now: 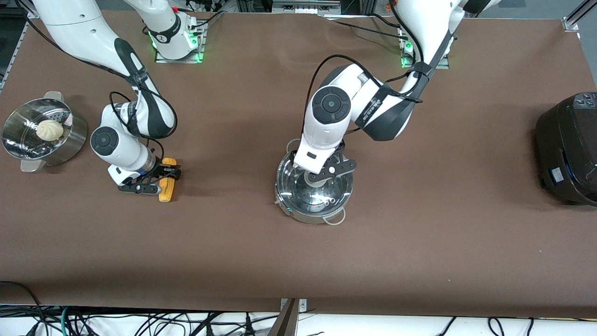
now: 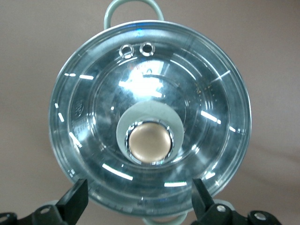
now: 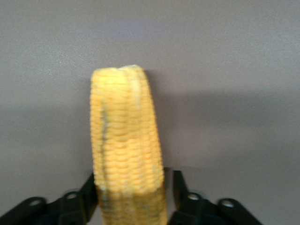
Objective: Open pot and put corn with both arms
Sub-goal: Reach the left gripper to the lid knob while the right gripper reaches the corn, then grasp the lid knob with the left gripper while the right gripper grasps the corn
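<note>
Corn (image 1: pixel 167 185) lies at the frame's left on the tabletop (image 1: pixel 419 242), our right end effector (image 1: pixel 161 178) closing around it for transfer, while our left end effector (image 1: pixel 322 175) hangs spread over the centre pot's (image 1: pixel 313 191) knob (image 2: pixel 149 142), ready to lift.

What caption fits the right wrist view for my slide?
Right end effector straddles the yellow corn lying on the brown table, fingers closing from both sides of the cob.

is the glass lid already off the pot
No, in the left wrist view the glass lid still covers the pot, its knob between the left tool's open fingers.
</note>
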You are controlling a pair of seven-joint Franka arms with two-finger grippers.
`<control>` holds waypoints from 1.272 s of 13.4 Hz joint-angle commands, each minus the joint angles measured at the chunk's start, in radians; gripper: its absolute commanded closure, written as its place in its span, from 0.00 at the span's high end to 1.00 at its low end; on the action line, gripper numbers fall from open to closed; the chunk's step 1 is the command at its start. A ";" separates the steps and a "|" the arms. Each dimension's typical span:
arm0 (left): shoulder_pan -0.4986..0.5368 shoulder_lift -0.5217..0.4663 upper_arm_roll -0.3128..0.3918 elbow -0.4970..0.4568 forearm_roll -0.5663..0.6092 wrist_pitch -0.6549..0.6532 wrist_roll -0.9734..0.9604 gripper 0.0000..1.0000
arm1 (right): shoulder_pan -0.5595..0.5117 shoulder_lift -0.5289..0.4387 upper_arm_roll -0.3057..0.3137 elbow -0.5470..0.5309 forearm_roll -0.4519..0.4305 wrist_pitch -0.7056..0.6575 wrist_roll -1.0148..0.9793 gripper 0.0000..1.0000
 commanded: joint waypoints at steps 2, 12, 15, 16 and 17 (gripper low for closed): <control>-0.016 0.051 0.019 0.051 0.036 0.015 -0.030 0.93 | 0.002 -0.021 0.001 -0.002 -0.017 -0.016 -0.012 0.00; -0.018 0.067 0.033 0.057 0.036 0.044 -0.031 0.72 | 0.014 -0.044 0.015 0.314 -0.009 -0.487 -0.037 0.00; -0.018 0.073 0.048 0.068 0.036 0.059 -0.030 0.74 | 0.045 -0.041 0.024 0.463 -0.003 -0.686 -0.025 0.00; -0.016 0.081 0.053 0.069 0.036 0.071 -0.030 0.74 | 0.059 -0.041 0.024 0.496 0.008 -0.713 -0.020 0.00; -0.018 0.085 0.063 0.069 0.036 0.079 -0.030 0.74 | 0.070 -0.041 0.024 0.527 0.038 -0.723 0.003 0.00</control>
